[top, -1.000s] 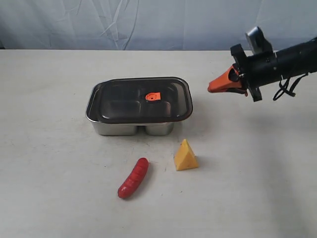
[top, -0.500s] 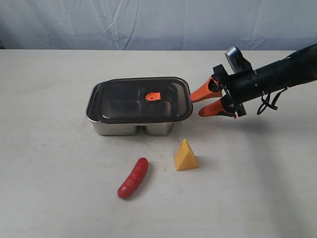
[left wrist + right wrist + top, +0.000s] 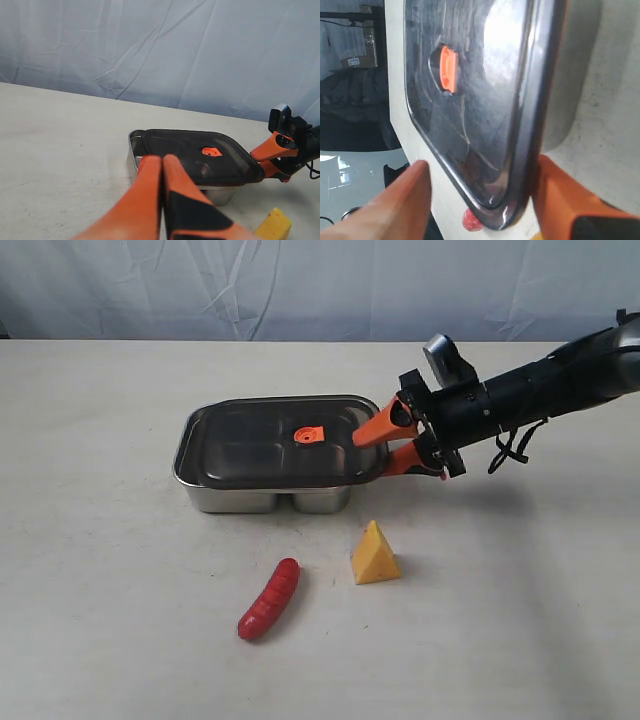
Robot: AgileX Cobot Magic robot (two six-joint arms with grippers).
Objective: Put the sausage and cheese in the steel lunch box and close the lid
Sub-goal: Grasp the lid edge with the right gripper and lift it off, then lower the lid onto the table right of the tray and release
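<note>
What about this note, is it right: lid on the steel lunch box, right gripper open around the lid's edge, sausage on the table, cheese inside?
Only the cheese is wrong: the exterior view shows it on the table beside the sausage, outside the steel lunch box. The lid is on, with the right gripper open around its edge.

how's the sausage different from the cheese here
The sausage is red; the cheese is yellow-orange. The sausage is a long, slightly curved rod lying flat; the cheese is a short wedge standing point up. Both rest on the table outside the steel lunch box, untouched.
</note>
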